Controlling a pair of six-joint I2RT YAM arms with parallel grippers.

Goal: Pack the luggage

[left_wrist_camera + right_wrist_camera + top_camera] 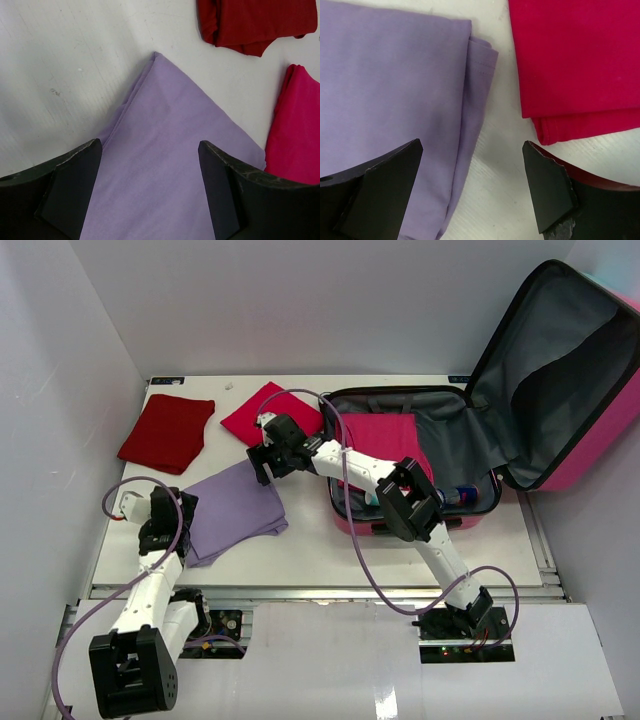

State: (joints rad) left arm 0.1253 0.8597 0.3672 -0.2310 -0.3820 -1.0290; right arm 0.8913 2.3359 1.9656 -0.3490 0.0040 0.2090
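Note:
The luggage (560,370) lies open at the right, with a pink shell and grey lining, its lid leaning back. A folded pink cloth (385,445) and a can (460,495) lie in its base. A folded purple cloth (235,508) lies on the table. My left gripper (172,508) is open and empty over its left part, and the purple cloth (170,165) fills the space between the fingers. My right gripper (264,460) is open and empty over the table. It is between the purple cloth's edge (390,85) and a crimson cloth (575,60).
A dark red folded cloth (167,432) lies at the back left and also shows in the left wrist view (255,22). The crimson cloth (270,412) lies at the back middle, next to the luggage. White walls stand at the left and the back.

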